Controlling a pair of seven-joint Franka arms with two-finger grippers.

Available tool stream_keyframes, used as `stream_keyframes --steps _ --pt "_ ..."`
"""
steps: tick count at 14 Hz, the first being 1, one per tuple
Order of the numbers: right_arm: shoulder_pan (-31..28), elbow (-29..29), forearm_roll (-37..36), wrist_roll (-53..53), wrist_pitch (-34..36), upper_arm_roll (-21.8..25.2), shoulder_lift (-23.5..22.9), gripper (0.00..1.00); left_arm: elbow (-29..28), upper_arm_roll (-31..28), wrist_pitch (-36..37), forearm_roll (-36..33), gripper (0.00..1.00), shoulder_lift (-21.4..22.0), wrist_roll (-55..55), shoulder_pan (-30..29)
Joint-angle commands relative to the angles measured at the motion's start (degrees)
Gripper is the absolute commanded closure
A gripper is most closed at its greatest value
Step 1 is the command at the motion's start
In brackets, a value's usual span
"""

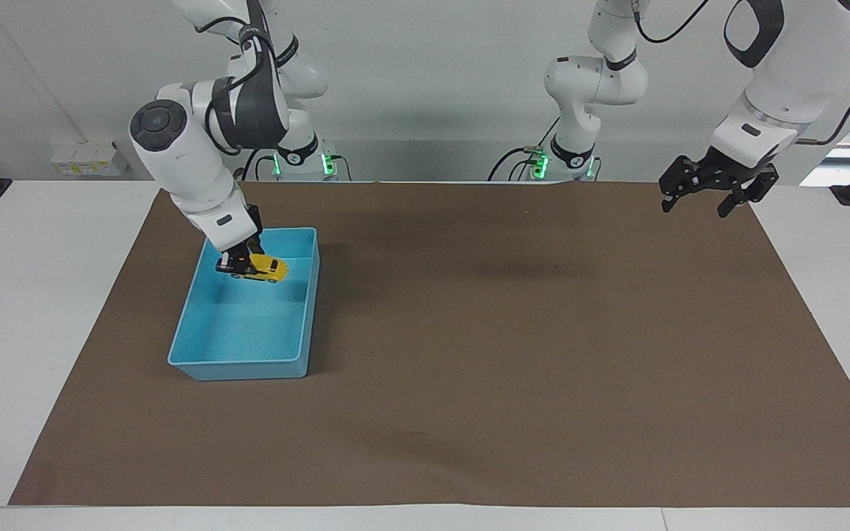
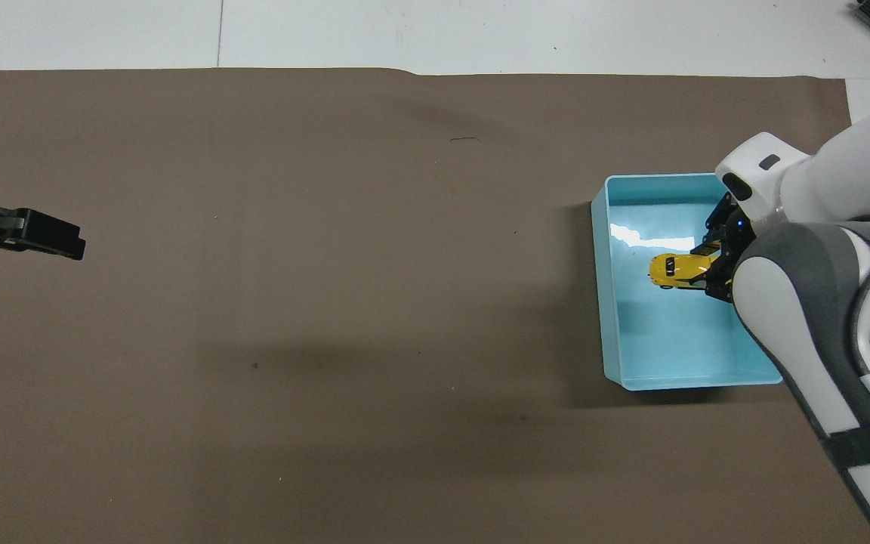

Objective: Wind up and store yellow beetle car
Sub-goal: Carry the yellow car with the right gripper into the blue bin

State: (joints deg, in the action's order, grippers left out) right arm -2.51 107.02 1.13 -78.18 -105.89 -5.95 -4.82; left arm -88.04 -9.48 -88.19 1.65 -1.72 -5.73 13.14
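Observation:
The yellow beetle car point(image 1: 263, 268) point(image 2: 675, 270) hangs in the air over the inside of the light blue tray point(image 1: 196, 332) point(image 2: 605, 302). My right gripper point(image 1: 237, 263) point(image 2: 711, 270) is shut on the car's rear end and holds it a little tilted, above the tray's floor. My left gripper point(image 1: 698, 196) point(image 2: 57, 240) waits open and empty, raised over the brown mat at the left arm's end of the table.
A brown mat point(image 1: 513, 383) point(image 2: 329, 302) covers most of the white table point(image 1: 34, 295). The tray stands on the mat toward the right arm's end. The right arm's forearm covers part of the tray's rim in the overhead view.

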Motion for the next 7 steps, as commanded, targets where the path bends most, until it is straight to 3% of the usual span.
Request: stream_keyframes --steps 1,7 --pt "-1.36 9.5 -0.51 -3.46 -7.37 -0.64 4.29 1.0 1.38 0.43 1.26 0.81 0.0 -0.39 -0.95 -0.92" --pt "-3.73 16.54 -1.66 -6.98 -17.93 -0.64 2.54 1.0 1.38 0.43 1.26 0.81 0.0 -0.39 -0.95 -0.92"
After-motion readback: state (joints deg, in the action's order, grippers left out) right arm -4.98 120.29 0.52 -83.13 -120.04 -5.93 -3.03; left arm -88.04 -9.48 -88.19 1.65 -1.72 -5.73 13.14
